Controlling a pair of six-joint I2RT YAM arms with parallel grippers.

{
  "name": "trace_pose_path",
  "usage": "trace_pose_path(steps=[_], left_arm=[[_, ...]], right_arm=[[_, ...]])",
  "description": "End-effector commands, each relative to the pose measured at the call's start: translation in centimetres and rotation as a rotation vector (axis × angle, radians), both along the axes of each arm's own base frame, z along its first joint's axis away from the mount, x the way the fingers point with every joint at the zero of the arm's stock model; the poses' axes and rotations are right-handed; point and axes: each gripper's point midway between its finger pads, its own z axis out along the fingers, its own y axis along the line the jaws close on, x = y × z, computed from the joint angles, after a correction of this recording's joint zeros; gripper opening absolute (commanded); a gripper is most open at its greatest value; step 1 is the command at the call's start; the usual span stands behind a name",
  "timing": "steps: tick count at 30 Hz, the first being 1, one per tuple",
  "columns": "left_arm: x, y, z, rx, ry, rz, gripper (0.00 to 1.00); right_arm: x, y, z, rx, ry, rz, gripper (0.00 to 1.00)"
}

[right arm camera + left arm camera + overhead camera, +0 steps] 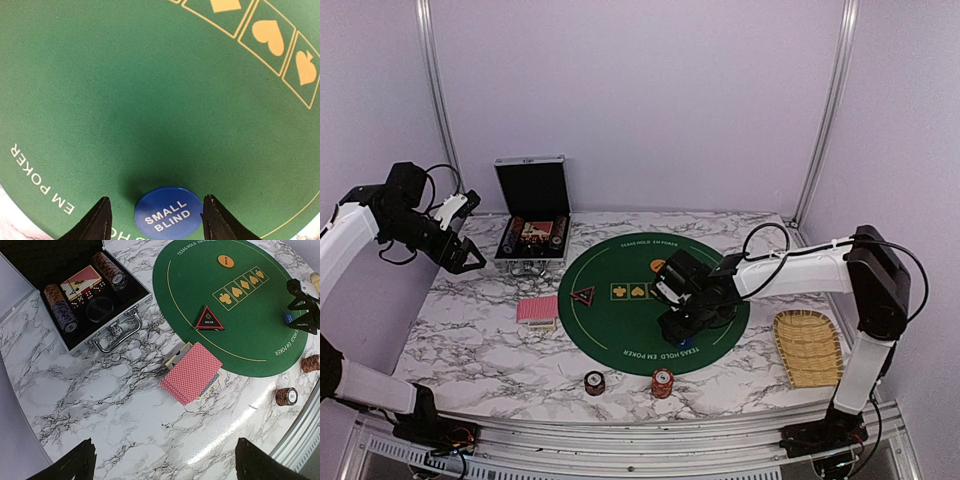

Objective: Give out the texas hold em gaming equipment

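A blue "SMALL BLIND" disc [168, 214] lies flat on the green round mat [150, 100], between the fingers of my right gripper [156, 220]. The right finger is at the disc's edge and the left finger stands apart from it, so the gripper is open. From above, that gripper [676, 326] hovers low over the mat's right half. My left gripper [470, 262] is wide open and empty, high over the table's left side. A pink-backed card deck [191, 372] lies beside the mat. A triangular red-black marker [209, 320] and an orange disc [225, 261] rest on the mat.
Two short chip stacks [594, 383] [663, 383] stand near the front edge. The open black case [531, 215] at the back left holds chip rows and cards. A woven tray [808, 347] lies at the right edge.
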Motion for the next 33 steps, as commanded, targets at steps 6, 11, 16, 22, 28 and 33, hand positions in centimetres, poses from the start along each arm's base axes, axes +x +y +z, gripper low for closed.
trace_pose_path(steps=[6,11,16,22,28,33], left_arm=[[-0.2,0.0,0.7,0.004,-0.002,-0.009,0.99],[-0.1,0.0,0.7,0.004,-0.003,-0.009,0.99],[-0.2,0.0,0.5,0.003,0.002,-0.008,0.99],[-0.1,0.0,0.7,0.005,-0.004,-0.01,0.99],[-0.1,-0.1,0.5,-0.002,0.004,-0.01,0.99],[-0.3,-0.2,0.6,-0.005,0.003,-0.01,0.99]], right_arm=[[1.2,0.9,-1.0,-0.014,-0.025,0.006,0.54],[1.1,-0.8,-1.8,-0.068,-0.036,-0.018,0.49],[0.3,-2.9,-2.0,-0.101,-0.04,-0.042,0.46],[-0.9,-5.4,-2.1,-0.133,-0.032,-0.069,0.45],[-1.2,-7.1,-1.8,-0.149,-0.034,-0.091,0.44],[-1.0,-7.5,-1.5,-0.156,-0.04,-0.095,0.45]])
